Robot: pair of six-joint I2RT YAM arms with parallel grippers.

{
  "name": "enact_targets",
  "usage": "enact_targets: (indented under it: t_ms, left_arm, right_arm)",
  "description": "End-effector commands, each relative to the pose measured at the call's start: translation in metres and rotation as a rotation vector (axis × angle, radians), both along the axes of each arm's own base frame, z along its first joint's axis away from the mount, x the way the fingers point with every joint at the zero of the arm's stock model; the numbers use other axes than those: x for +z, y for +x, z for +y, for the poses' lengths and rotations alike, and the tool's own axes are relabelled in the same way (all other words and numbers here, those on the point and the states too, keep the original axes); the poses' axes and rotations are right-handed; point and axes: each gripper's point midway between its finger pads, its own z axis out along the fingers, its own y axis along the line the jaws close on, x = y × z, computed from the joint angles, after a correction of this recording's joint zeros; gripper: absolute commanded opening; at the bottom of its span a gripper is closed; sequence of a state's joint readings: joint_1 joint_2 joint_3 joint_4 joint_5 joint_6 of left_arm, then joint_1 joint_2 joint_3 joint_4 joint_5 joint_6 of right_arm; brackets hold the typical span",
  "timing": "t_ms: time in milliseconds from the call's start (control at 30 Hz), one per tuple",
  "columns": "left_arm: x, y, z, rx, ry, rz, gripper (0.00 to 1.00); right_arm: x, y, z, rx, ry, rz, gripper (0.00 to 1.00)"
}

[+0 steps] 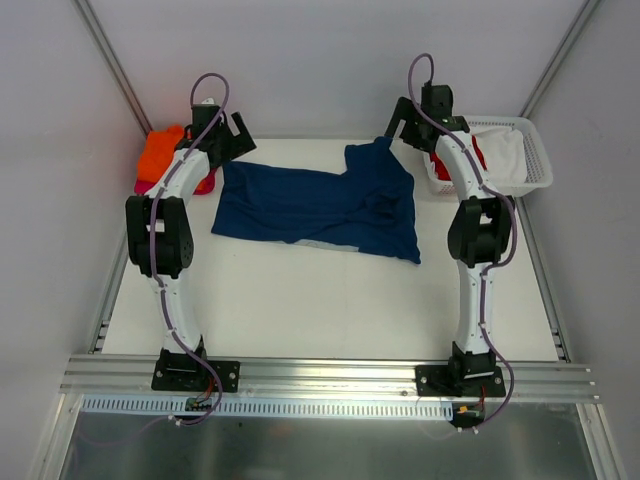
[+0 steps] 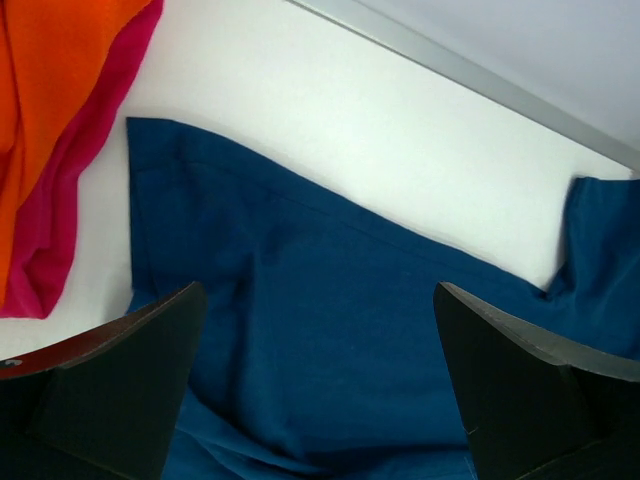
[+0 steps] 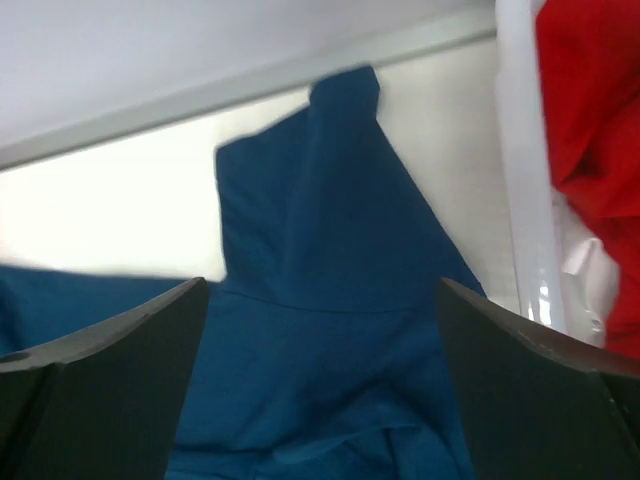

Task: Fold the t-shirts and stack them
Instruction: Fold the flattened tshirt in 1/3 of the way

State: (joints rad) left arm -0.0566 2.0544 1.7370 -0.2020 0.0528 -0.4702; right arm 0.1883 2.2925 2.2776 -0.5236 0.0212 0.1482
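A navy blue t-shirt (image 1: 320, 205) lies spread out and rumpled across the far middle of the white table. My left gripper (image 1: 232, 138) hovers open over its far left corner, the cloth (image 2: 330, 340) showing between the wide-apart fingers. Over the shirt's far right sleeve (image 3: 320, 250) my right gripper (image 1: 398, 124) is open too, with nothing held. An orange t-shirt (image 1: 160, 150) lies on a magenta-pink one (image 2: 80, 180) at the far left. Red (image 3: 590, 120) and white (image 1: 505, 160) t-shirts sit in the basket.
A white plastic lattice basket (image 1: 535, 160) stands at the far right corner, close to the right arm. Grey walls with metal rails enclose the table on three sides. The near half of the white table top (image 1: 320, 300) is bare.
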Motion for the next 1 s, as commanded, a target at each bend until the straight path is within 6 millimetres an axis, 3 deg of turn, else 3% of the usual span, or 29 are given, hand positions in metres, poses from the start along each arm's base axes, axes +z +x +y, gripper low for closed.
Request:
enact_targets:
  t_ms: [0,200,300,333,400,500,567,667,833,867,967]
  left_arm:
    - [0.004,0.005,0.018,-0.009,-0.003,0.005,0.99]
    - [-0.006,0.006,0.035,0.036,0.056,0.021,0.99]
    - [-0.010,0.009,0.039,0.050,0.073,0.026,0.99]
    - [-0.013,0.011,0.051,0.072,0.072,0.030,0.99]
    - [-0.015,0.014,0.052,0.072,0.077,0.029,0.99]
    - [-0.026,0.024,0.054,0.072,0.081,0.037,0.99]
    - [-0.028,0.027,0.053,0.069,0.080,0.037,0.99]
    - [-0.037,0.035,0.044,0.014,0.053,0.035,0.99]
    - [-0.032,0.051,0.030,-0.054,-0.024,-0.008,0.99]
    - [-0.031,0.052,0.029,-0.053,-0.044,-0.014,0.99]
    - [-0.029,0.053,0.029,-0.053,-0.094,-0.021,0.99]
  right_arm:
    - [-0.023,0.005,0.019,0.115,0.180,0.060,0.99]
    - [-0.045,0.024,0.023,0.142,0.342,0.065,0.99]
    - [-0.041,0.035,0.026,0.159,0.392,0.032,0.99]
    - [-0.044,0.041,0.028,0.177,0.418,0.014,0.99]
    - [-0.042,0.049,0.025,0.162,0.468,-0.003,0.99]
    - [-0.058,0.065,0.016,0.141,0.504,-0.018,1.00]
    - [-0.057,0.071,0.013,0.144,0.476,-0.043,1.00]
    - [-0.072,0.076,0.000,0.086,0.415,-0.043,1.00]
    - [-0.071,0.098,-0.005,0.028,0.472,-0.129,0.99]
    - [-0.086,0.101,-0.007,0.013,0.476,-0.112,1.00]
    - [-0.090,0.108,-0.017,-0.038,0.459,-0.136,0.99]
